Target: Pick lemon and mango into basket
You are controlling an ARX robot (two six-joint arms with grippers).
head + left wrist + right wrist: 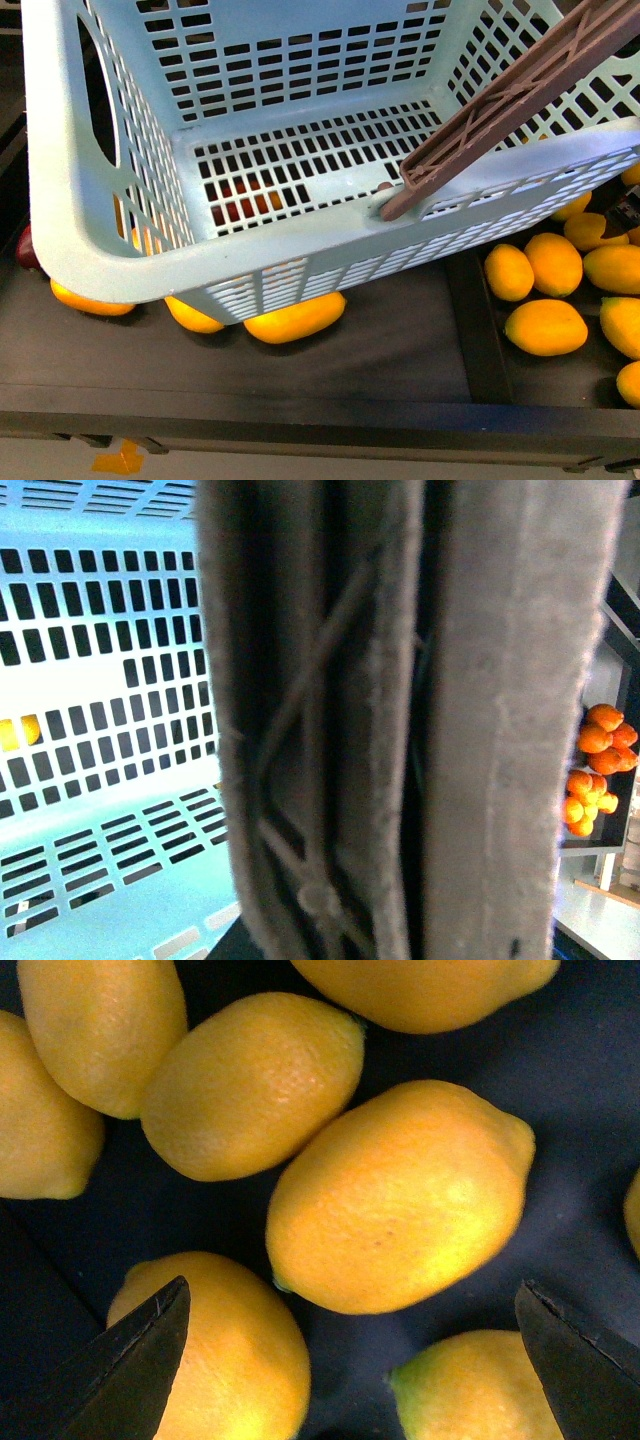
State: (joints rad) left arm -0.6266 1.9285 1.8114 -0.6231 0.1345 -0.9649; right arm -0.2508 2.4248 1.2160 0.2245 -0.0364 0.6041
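The light blue basket point(120, 230) hangs tilted above the dark bin and fills most of the front view. Its brown handle point(520, 95) runs up to the right. In the left wrist view the handle point(400, 720) is a blurred brown band right against the camera, and my left gripper is shut on it, its fingers hidden. The basket wall point(100, 680) lies behind. My right gripper point(350, 1360) is open just above several lemons, with one lemon point(400, 1195) ahead of its fingertips point(140, 1350). Lemons point(545, 327) lie at the right. A red mango point(240, 205) shows through the basket's slots.
Orange-yellow oblong fruits point(295, 318) lie under the basket's front edge. A dark divider point(480, 320) separates them from the lemon bin. A dark red fruit point(25, 250) shows at the far left. Orange fruits point(600, 740) sit on a shelf beyond the handle.
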